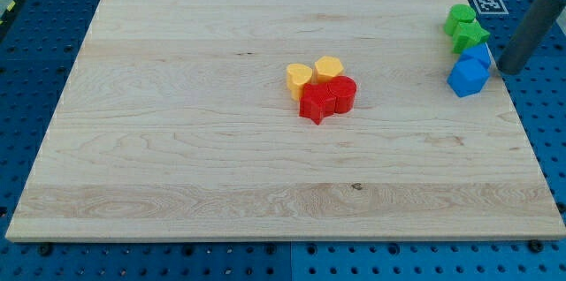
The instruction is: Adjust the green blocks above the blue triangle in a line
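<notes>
Jaws: none fitted; tip [506,69] set right of blue blocks [470,71]. Green blocks [463,26] above them, nearly aligned.

Two yellow blocks [313,75] touch two red blocks [328,98] mid-board on the wooden board [177,140].

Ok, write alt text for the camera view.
My tip sits at the board's right edge beside two blue blocks, with two green blocks directly above them. Yellow blocks and red blocks cluster mid-board.
</notes>
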Tool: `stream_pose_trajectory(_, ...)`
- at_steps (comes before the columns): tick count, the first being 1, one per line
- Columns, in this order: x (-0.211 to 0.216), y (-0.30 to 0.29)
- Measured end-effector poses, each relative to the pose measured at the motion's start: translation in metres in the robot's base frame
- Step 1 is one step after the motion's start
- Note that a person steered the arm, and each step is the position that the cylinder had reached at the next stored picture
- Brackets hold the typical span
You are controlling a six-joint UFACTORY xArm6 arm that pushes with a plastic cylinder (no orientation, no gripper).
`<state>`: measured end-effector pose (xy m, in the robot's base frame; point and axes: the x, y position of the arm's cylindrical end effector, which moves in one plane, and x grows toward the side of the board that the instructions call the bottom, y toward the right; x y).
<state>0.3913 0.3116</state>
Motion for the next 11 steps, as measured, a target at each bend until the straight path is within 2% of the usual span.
stream_pose_trajectory(1,0.000,-0.026)
stream_pose_trajectory(4,0.000,-0.043)
stream_pose_trajectory(5,0.003,-0.017)
stream_pose_trajectory(7,-0.025,0.024)
stream_pose_trajectory(8,-0.044,-0.004)
stream_pose_trajectory(11,-0.045,-0.036)
